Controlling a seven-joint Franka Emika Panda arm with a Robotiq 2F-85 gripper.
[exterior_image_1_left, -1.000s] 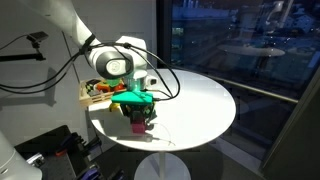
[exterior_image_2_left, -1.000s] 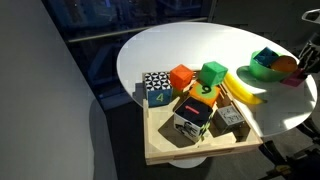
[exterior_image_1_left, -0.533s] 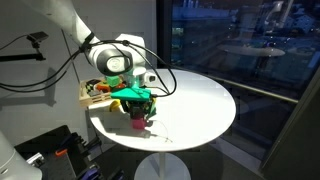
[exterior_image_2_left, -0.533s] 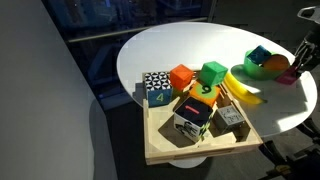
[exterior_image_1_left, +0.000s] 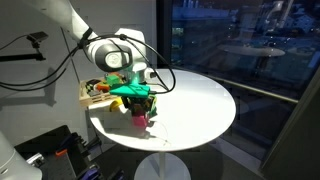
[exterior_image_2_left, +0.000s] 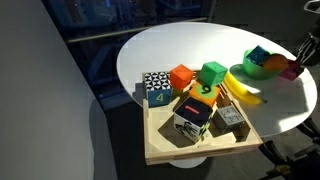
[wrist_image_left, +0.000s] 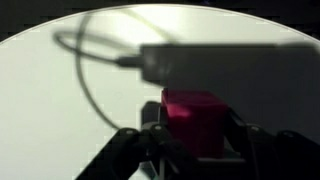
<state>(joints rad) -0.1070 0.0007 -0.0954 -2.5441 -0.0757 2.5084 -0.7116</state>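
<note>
The end effector (wrist_image_left: 193, 130) was closed on a red block (wrist_image_left: 190, 108), which sat between its 2 dark fingers (wrist_image_left: 152, 128) low in the wrist view. That view was blurred: the fingers' edges smeared, and their bases ran out of the bottom of the frame. Behind the block, only the white tabletop (wrist_image_left: 60, 90) and a hard shadow of the arm and its cable showed.

In an exterior view the end effector (exterior_image_2_left: 294, 64) was cut off by the right edge, so little more than a dark finger and the red block (exterior_image_2_left: 291, 71) could be seen, just beside a green bowl (exterior_image_2_left: 262, 66). The bowl held something blue and something orange, both too small to name. This view alone showed the wooden tray (exterior_image_2_left: 160, 152) clearly, with an orange cube (exterior_image_2_left: 181, 77), a green cube (exterior_image_2_left: 213, 72) and a black-and-white cube marked 4 (exterior_image_2_left: 157, 88). A banana (exterior_image_2_left: 243, 90) lay between the tray and the bowl.

From the opposite side, the arm hid part of the tray (exterior_image_1_left: 88, 98), and the bowl (exterior_image_1_left: 128, 91) was only a green strip behind the end effector (exterior_image_1_left: 140, 110). There the block (exterior_image_1_left: 140, 119) hung low over the round tabletop (exterior_image_1_left: 200, 100), near its edge. Whether it touched the surface could not be told.
</note>
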